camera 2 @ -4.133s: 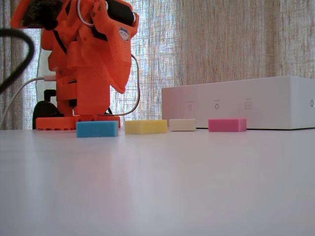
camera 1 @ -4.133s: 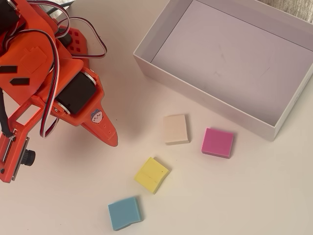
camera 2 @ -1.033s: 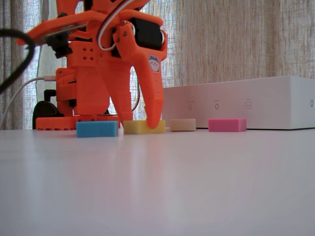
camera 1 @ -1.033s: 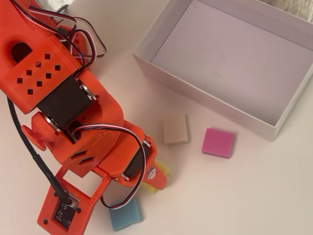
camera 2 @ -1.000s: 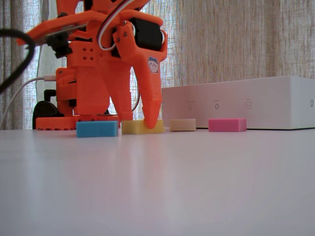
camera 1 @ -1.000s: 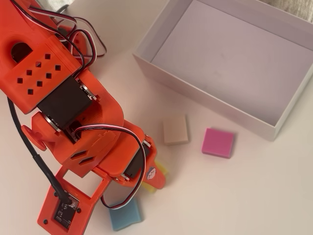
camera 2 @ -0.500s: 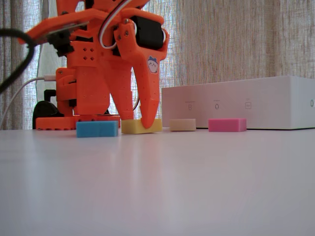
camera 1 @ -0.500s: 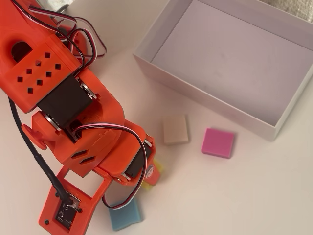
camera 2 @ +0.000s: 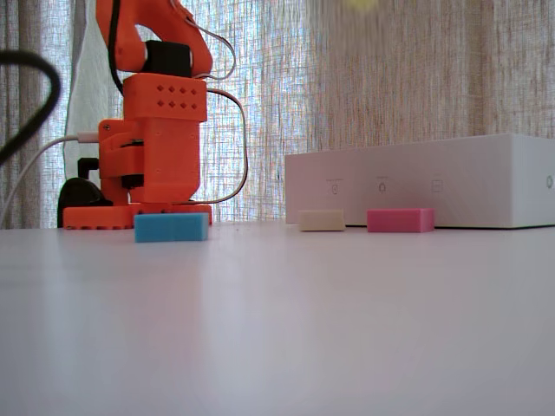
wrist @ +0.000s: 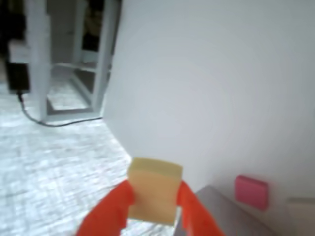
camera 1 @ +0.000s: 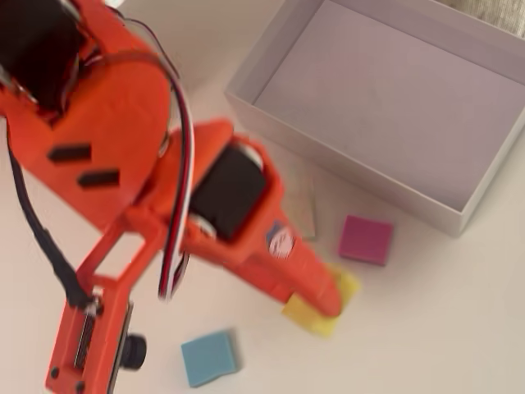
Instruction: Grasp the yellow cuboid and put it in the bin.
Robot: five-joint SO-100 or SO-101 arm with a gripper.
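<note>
My orange gripper [camera 1: 325, 305] is shut on the yellow cuboid [camera 1: 305, 318] and holds it in the air, as the overhead view shows. The wrist view has the cuboid [wrist: 153, 189] squeezed between both orange fingers [wrist: 114, 209], high above the table. In the fixed view only a blurred yellow patch [camera 2: 360, 3] shows at the top edge, and the gripper itself is out of frame. The bin [camera 1: 344, 168], a big white box with a lilac floor, lies beyond the gripper at upper right; it appears as a white wall [camera 2: 416, 186] in the fixed view.
A pink block [camera 1: 366, 240] [camera 2: 400, 220] [wrist: 251, 191] lies between the gripper and the bin. A blue block [camera 1: 210, 357] [camera 2: 171, 227] sits near the arm's base [camera 2: 147, 165]. A cream block [camera 2: 322, 220] rests in front of the bin.
The gripper, which stood on the table closed around the yellow cuboid, has risen out of the fixed view with it. The cuboid's place between the blue and cream blocks is now bare.
</note>
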